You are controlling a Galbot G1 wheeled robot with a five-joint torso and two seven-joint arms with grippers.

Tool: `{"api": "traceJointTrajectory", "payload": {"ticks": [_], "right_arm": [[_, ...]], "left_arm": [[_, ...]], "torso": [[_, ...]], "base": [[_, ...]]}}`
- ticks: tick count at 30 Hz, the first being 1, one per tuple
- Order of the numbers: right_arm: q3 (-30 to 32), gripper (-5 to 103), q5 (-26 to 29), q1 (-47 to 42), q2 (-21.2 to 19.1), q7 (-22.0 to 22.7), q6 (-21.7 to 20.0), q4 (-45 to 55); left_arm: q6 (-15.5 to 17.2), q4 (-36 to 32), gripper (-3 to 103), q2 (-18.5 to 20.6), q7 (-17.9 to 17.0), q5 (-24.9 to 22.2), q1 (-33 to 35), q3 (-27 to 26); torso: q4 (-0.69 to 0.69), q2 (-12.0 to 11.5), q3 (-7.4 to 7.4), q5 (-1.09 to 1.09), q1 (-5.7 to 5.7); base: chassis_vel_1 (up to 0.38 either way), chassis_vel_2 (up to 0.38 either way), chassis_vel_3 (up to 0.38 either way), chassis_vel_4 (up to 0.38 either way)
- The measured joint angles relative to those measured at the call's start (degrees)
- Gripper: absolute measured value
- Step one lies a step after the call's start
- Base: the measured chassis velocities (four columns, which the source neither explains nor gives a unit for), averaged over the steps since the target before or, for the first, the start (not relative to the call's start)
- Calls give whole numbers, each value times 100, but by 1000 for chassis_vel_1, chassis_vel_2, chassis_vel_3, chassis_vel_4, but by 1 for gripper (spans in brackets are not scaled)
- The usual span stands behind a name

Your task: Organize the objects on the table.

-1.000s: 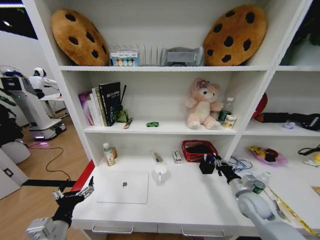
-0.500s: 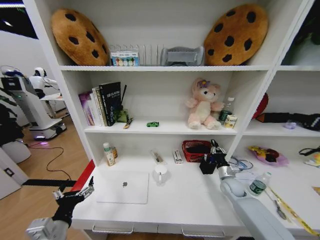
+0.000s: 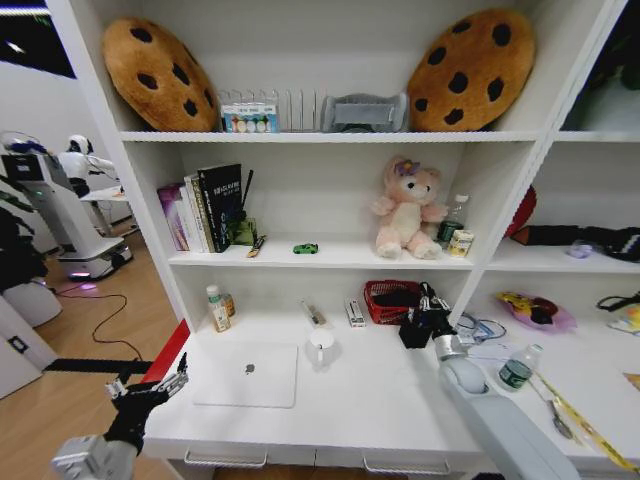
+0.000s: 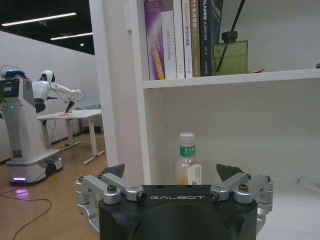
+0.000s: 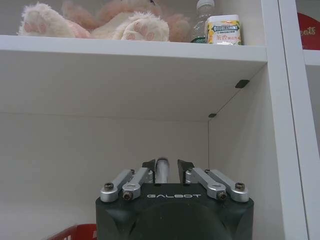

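Observation:
My right gripper [image 3: 430, 303] hangs just above the black pen holder [image 3: 413, 333] at the back of the white table [image 3: 380, 400], beside the red basket [image 3: 393, 297]. In the right wrist view the right gripper [image 5: 165, 165] is partly open around a thin grey pen [image 5: 161, 174] standing upright between its fingers. The silver laptop [image 3: 246, 374] lies closed at the table's front left. A green toy car [image 3: 305, 248] sits on the shelf above. A clear green-labelled bottle [image 3: 516, 371] stands right of my arm. My left gripper [image 3: 150, 388] waits open off the table's left corner.
A white mug [image 3: 321, 346] stands beside the laptop, and small bottles [image 3: 216, 309] stand at the back left, one bottle [image 4: 187, 161] facing the left gripper [image 4: 172, 172]. The pink plush bear [image 3: 405, 207] and books [image 3: 205, 207] fill the shelf above. A yellow ruler lies near the right front edge [image 3: 560, 415].
My right gripper has swung left and back, from right of the pen holder to directly above it, and has hardly moved in the last half second. The left arm is still.

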Motion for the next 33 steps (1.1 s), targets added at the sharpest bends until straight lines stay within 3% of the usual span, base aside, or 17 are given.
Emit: {"api": "traceJointTrajectory", "payload": {"ticks": [2, 4, 8, 10, 11, 13, 14, 15, 19, 20, 21, 22, 25, 29, 33], "right_arm": [[5, 28, 5, -12, -1, -6, -10, 8], [53, 44, 44, -40, -12, 13, -40, 44], [132, 49, 87, -138, -36, 77, -81, 170], [256, 61, 101, -476, -111, 219, -267, 562], [256, 61, 101, -476, -111, 219, -267, 562], [532, 71, 541, -1206, -191, -36, -886, 1352], [532, 71, 541, -1206, -191, -36, -886, 1352], [688, 82, 790, -1693, -222, -96, -1275, 1849], [1116, 97, 1060, -2873, -281, 273, -2010, 3097], [1116, 97, 1060, -2873, -281, 273, -2010, 3097], [1319, 99, 1153, -3285, -268, 379, -2398, 3520], [1319, 99, 1153, -3285, -268, 379, -2398, 3520], [1451, 100, 1064, -3977, -123, 872, -2748, 4136], [1451, 100, 532, -4144, -25, 938, -2501, 4074], [1423, 100, 420, -4165, 2, 891, -2323, 4059]], "left_arm": [[0, 0, 100, 0, 0, 0, 0, 0], [0, 0, 100, 0, 0, 0, 0, 0], [0, 0, 100, 0, 0, 0, 0, 0], [0, 0, 100, 0, 0, 0, 0, 0], [0, 0, 100, 0, 0, 0, 0, 0], [0, 0, 100, 0, 0, 0, 0, 0], [0, 0, 100, 0, 0, 0, 0, 0], [0, 0, 100, 0, 0, 0, 0, 0], [0, 0, 100, 0, -3, 0, 0, 0], [0, 0, 100, 0, -3, 0, 0, 0], [0, 0, 100, 0, -1, 0, 0, 0], [0, 0, 100, 0, -1, 0, 0, 0], [0, 0, 100, 0, 0, 0, 0, 0], [0, 0, 100, 0, 0, 0, 0, 0], [0, 0, 100, 0, 0, 0, 0, 0]], "torso": [[0, 0, 0, 0, 0], [0, 0, 0, 0, 0], [1, 0, 0, 0, 0], [1, 0, 0, 0, 0], [1, 0, 0, 0, 0], [1, 0, 0, 0, 0], [1, 0, 0, 0, 0], [-2, 0, 0, 2, 0], [0, 1, -1, -1, -2], [0, 1, -1, -1, -2], [0, 1, -1, -2, -1], [0, 1, -1, -2, -1], [-1, 1, -1, 0, -1], [0, 1, -1, 0, -2], [0, 1, 0, 0, -1]], "base": [[0, 0, 0, 0], [0, 0, 0, 0], [0, 0, 0, 0], [0, 0, 0, 0], [0, 0, 0, 0], [0, 0, 0, 0], [0, 0, 0, 0], [0, 0, 0, 0], [0, 0, 0, 0], [0, 0, 0, 0], [0, 0, 0, 0], [0, 0, 0, 0], [0, 0, 0, 0], [0, 0, 0, 0], [0, 0, 0, 0]]}}
